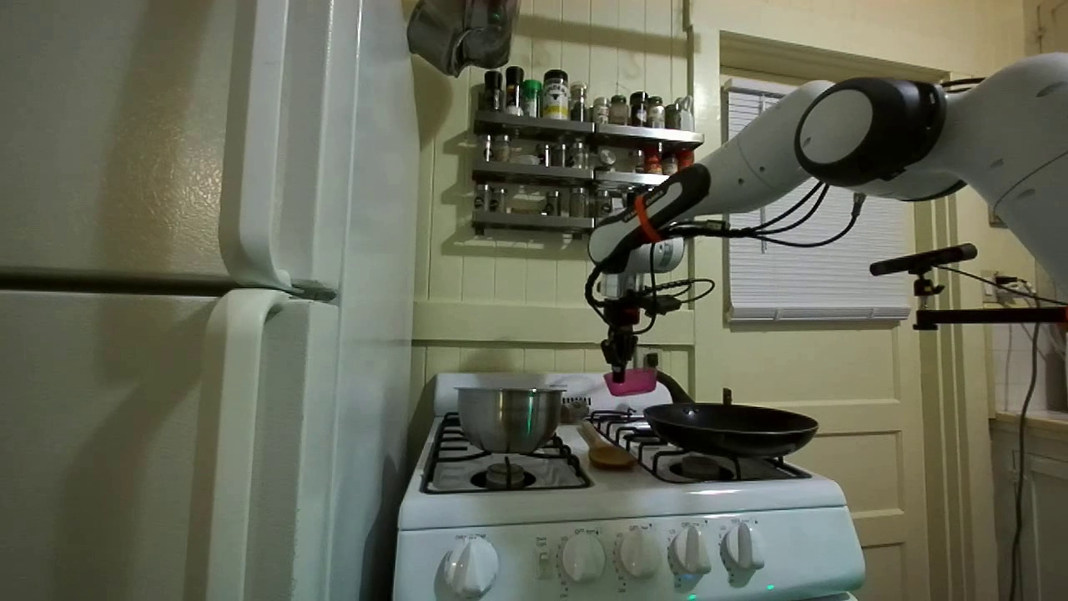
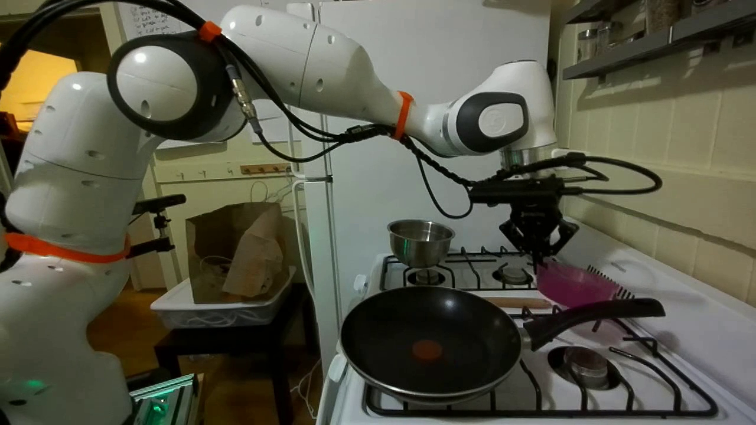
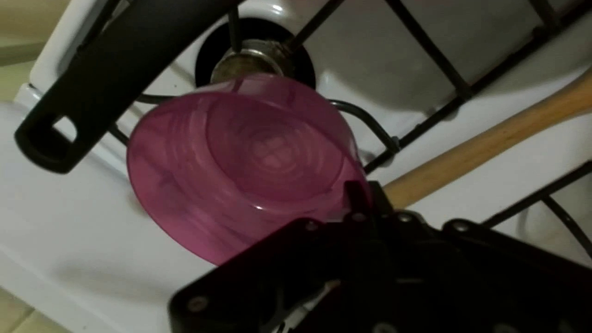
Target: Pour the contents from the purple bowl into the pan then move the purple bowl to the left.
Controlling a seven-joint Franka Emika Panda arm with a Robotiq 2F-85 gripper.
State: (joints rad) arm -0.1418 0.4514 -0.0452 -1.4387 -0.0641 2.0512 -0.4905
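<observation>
The purple bowl (image 1: 632,382) is a small translucent magenta bowl held in the air above the back of the stove. In an exterior view the bowl (image 2: 576,285) hangs beyond the pan's handle. In the wrist view the bowl (image 3: 273,148) opens toward the camera, and I see nothing inside it. My gripper (image 3: 365,194) is shut on its rim, one finger inside the wall and one outside. The gripper also shows in both exterior views (image 1: 618,376) (image 2: 538,258). The black pan (image 1: 730,434) rests on a front burner; its inside (image 2: 472,348) shows a reddish-orange spot at the middle.
A steel pot (image 1: 511,420) stands on the other front burner. A wooden spoon (image 1: 612,455) lies between the burners. The pan's handle (image 3: 115,78) points to the back, close to the bowl. The fridge (image 1: 367,250) and a wall with spice shelves (image 1: 534,171) flank the stove.
</observation>
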